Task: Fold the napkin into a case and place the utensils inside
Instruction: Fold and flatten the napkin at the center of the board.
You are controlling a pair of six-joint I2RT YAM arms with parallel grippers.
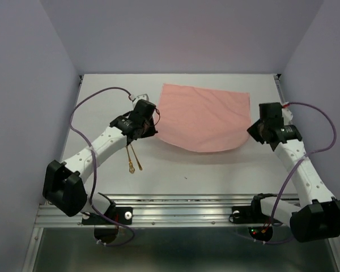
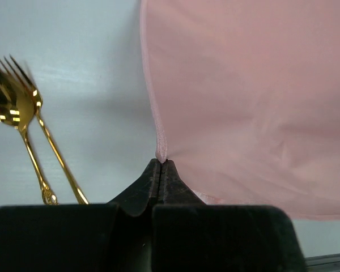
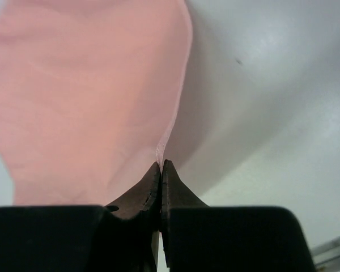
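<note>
Top external view shows the salmon-pink napkin [image 1: 207, 116] spread at 12 o'clock on the white table [image 1: 215, 170]. Its far edge lies flat. Its near edge sags in a curve between the 2 grippers and casts a shadow on the surface below. The left gripper [image 1: 149, 127] is at the cloth's 8 o'clock corner and the right gripper [image 1: 255, 130] at its 4 o'clock corner. In the left wrist view the jaws are pressed together, pinching the hemmed edge of the napkin right at their tips, and the cloth fans away toward 1 o'clock. In the right wrist view the jaws are likewise clamped on the napkin's edge, with the fabric spreading toward 10 o'clock and bare table at 3 o'clock. The 2 utensils, a gold spoon [image 2: 11, 107] and a gold fork [image 2: 42, 130], lie side by side on the table just beside the napkin's left edge, at 8 o'clock of it in the top view. The spoon bowl overlaps the fork tines, and neither touches the cloth.
</note>
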